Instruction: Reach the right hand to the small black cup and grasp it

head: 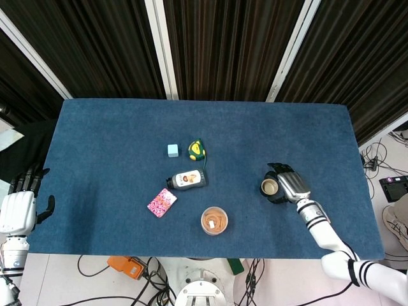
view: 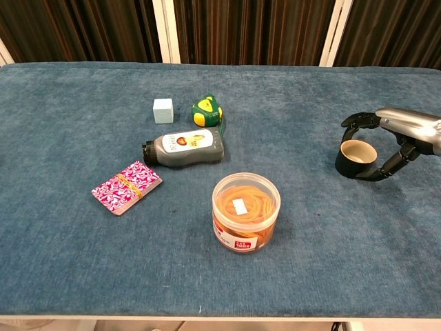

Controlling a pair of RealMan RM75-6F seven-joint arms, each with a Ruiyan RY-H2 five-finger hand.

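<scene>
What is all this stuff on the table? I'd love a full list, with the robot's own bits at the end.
Table: one, blue cloth top, spans the middle of the head view.
Cube: one, pale blue, near the middle, left of the tape measure.
Tape measure: one, green and yellow, right of the cube.
Bottle: one, grey with a black cap, lying on its side below the tape measure.
Card pack: one, pink patterned, lying flat, front-left of the bottle.
Tub: one, clear, with orange rubber bands inside, near the front edge.
Cup: one, small, black, cream inside, upright at the right.
Left hand: one, white with black fingers spread, off the table's left edge, holding nothing.
Right hand: one, silver with black fingers curled around the cup.
</scene>
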